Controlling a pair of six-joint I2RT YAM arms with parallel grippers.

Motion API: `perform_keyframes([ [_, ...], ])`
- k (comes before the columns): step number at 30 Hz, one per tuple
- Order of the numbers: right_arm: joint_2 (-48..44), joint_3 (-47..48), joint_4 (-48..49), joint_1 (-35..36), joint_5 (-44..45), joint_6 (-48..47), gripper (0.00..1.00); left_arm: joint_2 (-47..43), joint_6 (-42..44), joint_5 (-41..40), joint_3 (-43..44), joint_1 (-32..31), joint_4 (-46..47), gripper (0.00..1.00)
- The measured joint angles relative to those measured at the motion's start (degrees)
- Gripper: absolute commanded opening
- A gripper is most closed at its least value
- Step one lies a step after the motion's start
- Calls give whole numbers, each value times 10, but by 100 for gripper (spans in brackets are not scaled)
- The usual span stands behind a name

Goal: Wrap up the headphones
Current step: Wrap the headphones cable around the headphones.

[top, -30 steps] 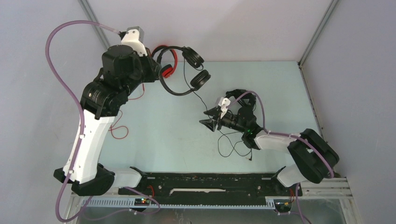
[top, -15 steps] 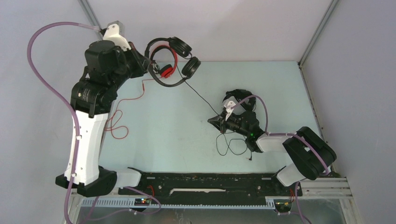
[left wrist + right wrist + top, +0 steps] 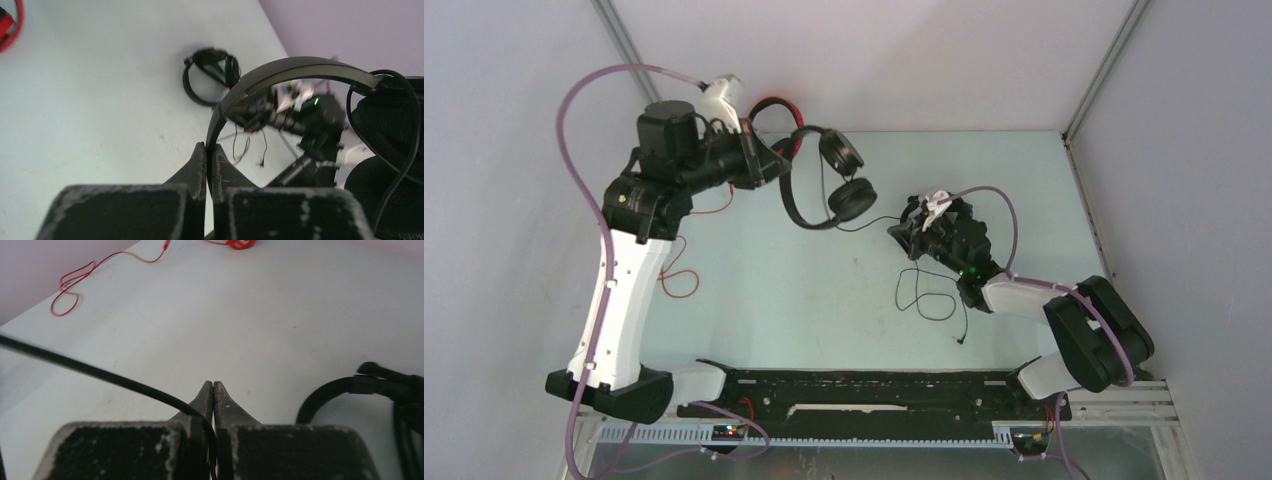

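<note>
While the left gripper (image 3: pixel 206 150) stays pinched on the black headset (image 3: pixel 300 67), which arches up-right of the fingertips, the right gripper (image 3: pixel 213 385), spread a second ago, clamps that headset's cable (image 3: pixel 100 372), trailing left of its fingers. Winding can likely begin.

We see just 1 arc of the red headset (image 3: pixel 770 102) behind the left arm (image 3: pixel 709 160). The right wrist view's edge cuts off a black headset (image 3: pixel 335 387). The right arm (image 3: pixel 310 115) looks blurred in the left wrist view.

Open table (image 3: pixel 804 300) left of black cable (image 3: pixel 100 372)
</note>
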Motion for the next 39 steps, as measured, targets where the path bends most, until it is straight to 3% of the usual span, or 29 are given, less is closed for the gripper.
perform_keyframes([
  [4,-16,58,-79,-36,9,6,0,-13,40,34,-63,-7,-2,0],
  [9,-40,136,-190,-78,-2,15,0,-15,117,23,-68,-59,-21,0],
  [23,-107,319,-503,-111,-150,39,0,-7,317,-212,-96,-247,-60,0],
  [32,-101,364,-608,-110,-257,76,0,9,384,-301,-131,-282,-53,0],
  [39,-74,375,-608,-100,-332,162,0,37,398,-351,-141,-291,-52,0],
])
